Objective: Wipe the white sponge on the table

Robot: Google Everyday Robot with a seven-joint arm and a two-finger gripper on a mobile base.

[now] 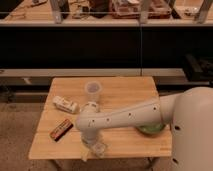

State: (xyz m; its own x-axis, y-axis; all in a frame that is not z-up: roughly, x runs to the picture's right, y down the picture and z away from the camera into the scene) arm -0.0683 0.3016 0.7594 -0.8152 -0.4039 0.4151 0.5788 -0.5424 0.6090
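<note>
The hand (93, 144) sits at the front edge of the desk (125, 90), over the white sponge (99, 149). Whether it grasps the sponge or is released cannot be told. The white arm (130, 117) extends to the right. A brown bar (60, 129) lies to the left. A white packet (65, 104) and a clear cup (93, 90) stand behind. A green bowl (150, 129) shows partly behind the arm.

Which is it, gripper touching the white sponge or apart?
Cannot tell. The camera view shows the gripper low over the white sponge near the front edge of the table, but the arm hides where they would meet.
</note>
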